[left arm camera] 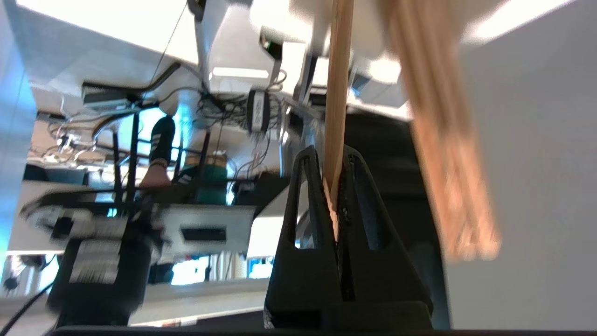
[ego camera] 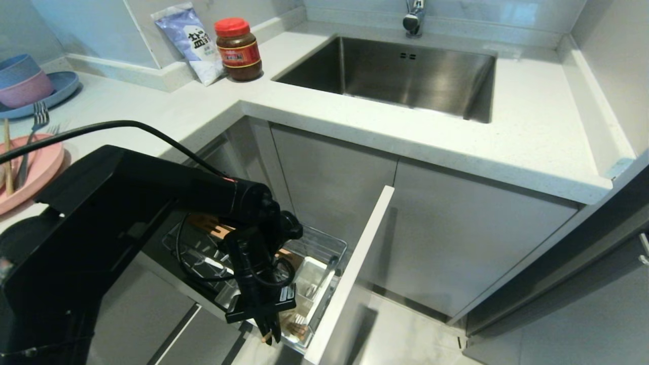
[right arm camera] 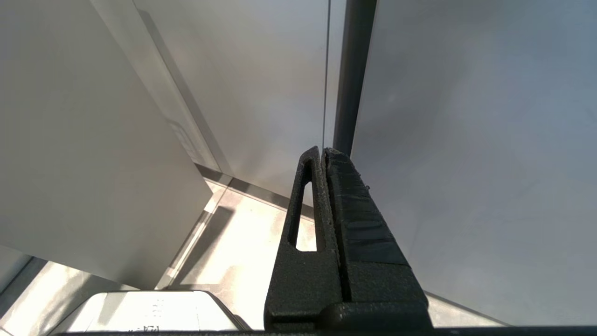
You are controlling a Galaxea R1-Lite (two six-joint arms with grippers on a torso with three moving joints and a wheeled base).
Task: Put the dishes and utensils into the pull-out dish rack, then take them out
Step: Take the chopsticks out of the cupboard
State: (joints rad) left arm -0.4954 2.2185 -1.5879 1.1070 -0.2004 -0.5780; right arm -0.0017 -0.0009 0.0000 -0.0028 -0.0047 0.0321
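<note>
In the head view, the left arm reached down over the pull-out dish rack [ego camera: 324,243], which stood drawn out from under the counter [ego camera: 355,111] with its light-grey front panel [ego camera: 350,284] to the right. The left gripper [ego camera: 271,332] pointed downward at the rack's near end, beside the white utensil caddy [ego camera: 317,284], its fingers pinched on a thin wooden chopstick [ego camera: 265,336] whose tip showed just below them. A slotted wooden strip [ego camera: 215,228] showed behind the arm inside the rack. What else lay in the caddy could not be told. At the far left of the counter, the pink plate [ego camera: 38,175] carried a fork [ego camera: 31,139] and a second chopstick [ego camera: 7,162]. Behind it, a blue plate [ego camera: 61,91] held stacked blue and pink bowls [ego camera: 23,81]. A salt bag [ego camera: 195,43] and a red-lidded jar [ego camera: 237,49] stood near the steel sink [ego camera: 405,76], which was bare inside.

In the left wrist view, the left gripper [left arm camera: 333,186] was clamped narrowly on the chopstick [left arm camera: 338,93], which ran straight out past the fingertips. A blurred wooden piece [left arm camera: 447,163] hung close beside it.

In the right wrist view, the right gripper [right arm camera: 324,156] was pressed closed with nothing between its fingers, facing grey cabinet panels [right arm camera: 466,140] and pale floor [right arm camera: 252,233].
</note>
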